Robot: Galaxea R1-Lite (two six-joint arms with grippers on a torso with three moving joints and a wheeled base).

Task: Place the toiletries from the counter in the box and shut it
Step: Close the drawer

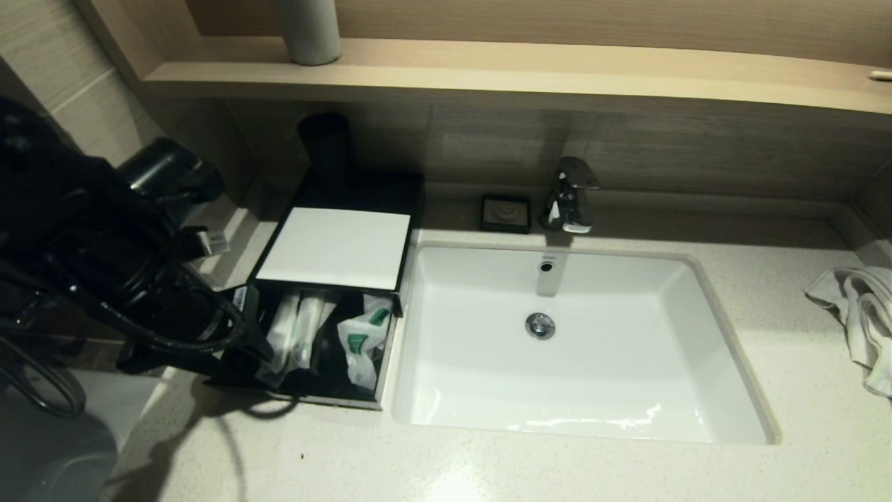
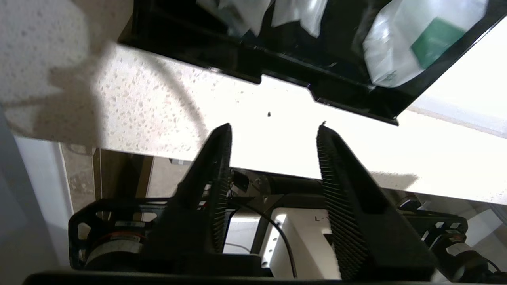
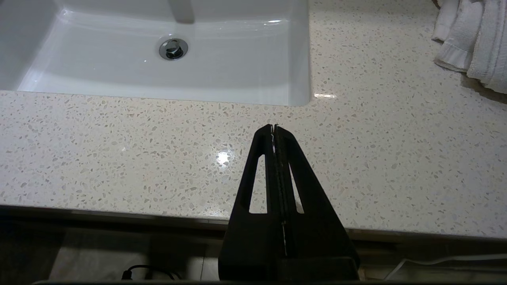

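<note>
Your left arm blocks the head view's left side, but the left gripper [image 2: 273, 132] itself is visible there; the wrist cam shows it too. There you see its fingers [image 2: 216, 158] spread apart w/ nothing between them, over the front edge of the surface [image 1: 557, 467], just short of the drawer's front lip and not touching it.

The box [image 1: 338, 247] sits at the surface's left end, beside the sink [image 1: 704, 335]. Its drawer is pulled out toward you, so the box isn't closed. The toiletries [image 1: 362, 338] lie inside the drawer: long thin sachets on the left, a short pouch w/ green label on the right. The drawer's left corner is covered by the arm, so you can't tell what's in there. In the wrist cam the sachets are cut off at the frame edge.

Right gripper [image 3: 274, 126]: fingers pressed shut, empty, parked over the front edge of the surface near the sink's corner.

Rest of the room: tap [image 1: 571, 195] behind the sink, small black dish [image 1: 505, 213] next to it, a dark cylinder [image 1: 324, 150] behind the box, hard to make out. White towel [image 1: 860, 307] at the far right, partly cut off. Wooden shelf [image 1: 557, 77] above, w/ a pale container [image 1: 306, 31] cropped at the top.
</note>
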